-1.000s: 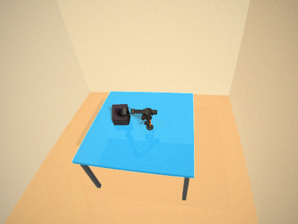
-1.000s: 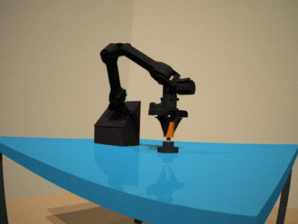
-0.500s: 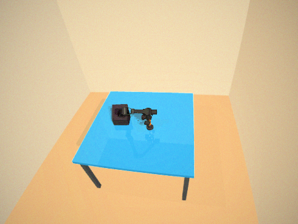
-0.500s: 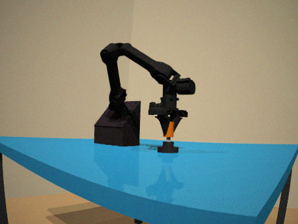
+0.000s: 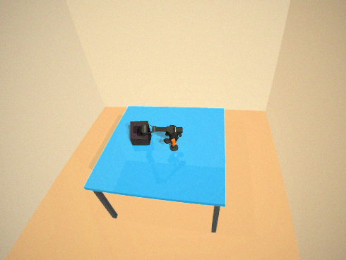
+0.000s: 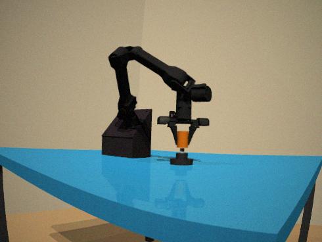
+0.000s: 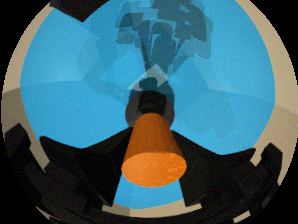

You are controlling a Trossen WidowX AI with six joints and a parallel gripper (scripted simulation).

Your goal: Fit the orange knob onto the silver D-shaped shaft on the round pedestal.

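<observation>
The orange knob (image 5: 173,141) (image 6: 183,139) (image 7: 153,142) stands upright between the fingers of my gripper (image 6: 183,143) (image 7: 150,132), which is shut on its sides. The knob is right above the dark round pedestal (image 5: 174,148) (image 6: 181,161) (image 7: 131,114). In the exterior view a short piece of the shaft (image 6: 182,151) shows between the knob's underside and the pedestal's raised collar, so the knob is not down on the pedestal. Whether the shaft's tip is inside the hole cannot be seen. The hole and both flat sides are hidden.
The arm's dark base block (image 5: 140,133) (image 6: 126,141) stands on the blue table (image 5: 198,184) (image 6: 230,191), to the left of the pedestal in the top and exterior views. The arm reaches over from it. Shadows and reflections of the arm lie on the table.
</observation>
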